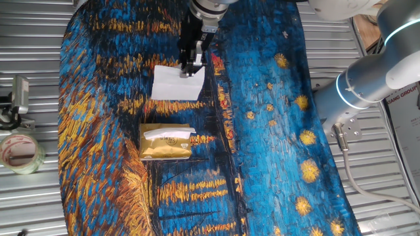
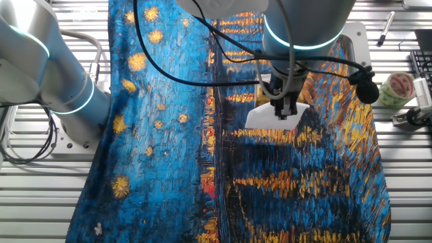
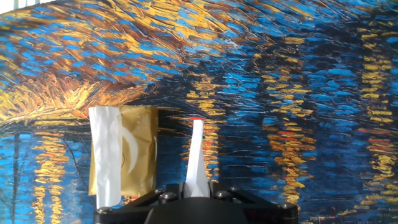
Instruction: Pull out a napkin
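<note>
My gripper (image 1: 193, 65) is shut on a white napkin (image 1: 176, 84), which hangs from the fingers above the painted cloth, apart from the packet. In the other fixed view the napkin (image 2: 275, 120) hangs below the gripper (image 2: 284, 113). In the hand view the napkin (image 3: 196, 158) shows edge-on, rising from between the jaws of the gripper (image 3: 198, 186). The gold tissue packet (image 1: 165, 143) lies on the cloth nearer the front, with another white tissue sticking out of its slot (image 1: 168, 134). The packet also shows at the left of the hand view (image 3: 137, 158).
A blue and gold painted cloth (image 1: 262, 131) covers the table. A tape roll (image 1: 20, 152) lies on the metal surface at the left; it also shows at the right of the other fixed view (image 2: 397, 89). The arm's base (image 1: 367, 78) stands at the right.
</note>
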### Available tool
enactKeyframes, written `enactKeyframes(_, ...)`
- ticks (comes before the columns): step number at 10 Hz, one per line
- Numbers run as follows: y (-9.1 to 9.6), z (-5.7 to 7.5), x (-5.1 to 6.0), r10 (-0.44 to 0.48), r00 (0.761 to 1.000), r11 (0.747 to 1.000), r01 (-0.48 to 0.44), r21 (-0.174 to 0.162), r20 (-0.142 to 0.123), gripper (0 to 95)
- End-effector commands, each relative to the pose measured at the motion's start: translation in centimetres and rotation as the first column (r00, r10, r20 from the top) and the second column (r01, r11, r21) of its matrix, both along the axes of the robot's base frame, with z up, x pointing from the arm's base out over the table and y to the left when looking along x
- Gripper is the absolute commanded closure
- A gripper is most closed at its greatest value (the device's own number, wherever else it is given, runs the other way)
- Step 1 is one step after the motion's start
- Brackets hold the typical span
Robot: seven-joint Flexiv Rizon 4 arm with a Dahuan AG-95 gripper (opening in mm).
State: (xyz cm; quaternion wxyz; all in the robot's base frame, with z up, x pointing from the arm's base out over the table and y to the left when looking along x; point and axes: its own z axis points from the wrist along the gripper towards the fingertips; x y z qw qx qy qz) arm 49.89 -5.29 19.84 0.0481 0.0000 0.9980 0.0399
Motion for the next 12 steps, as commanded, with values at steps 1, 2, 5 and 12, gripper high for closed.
enactKeyframes(1,-0.02,-0.04,-0.05,-0.001,1.000,1.000,0.001,0.003,0.000,57.0)
enactKeyframes(2,-0.02,-0.06,-0.10,-0.002,1.000,1.000,0.002,0.000,0.000,57.0)
enactKeyframes(5,-0.02,-0.12,-0.21,-0.008,1.000,1.000,0.008,0.003,-0.007,95.0)
enactKeyframes(12,-0.02,-0.15,-0.26,0.010,1.000,1.000,-0.010,0.014,-0.001,57.0)
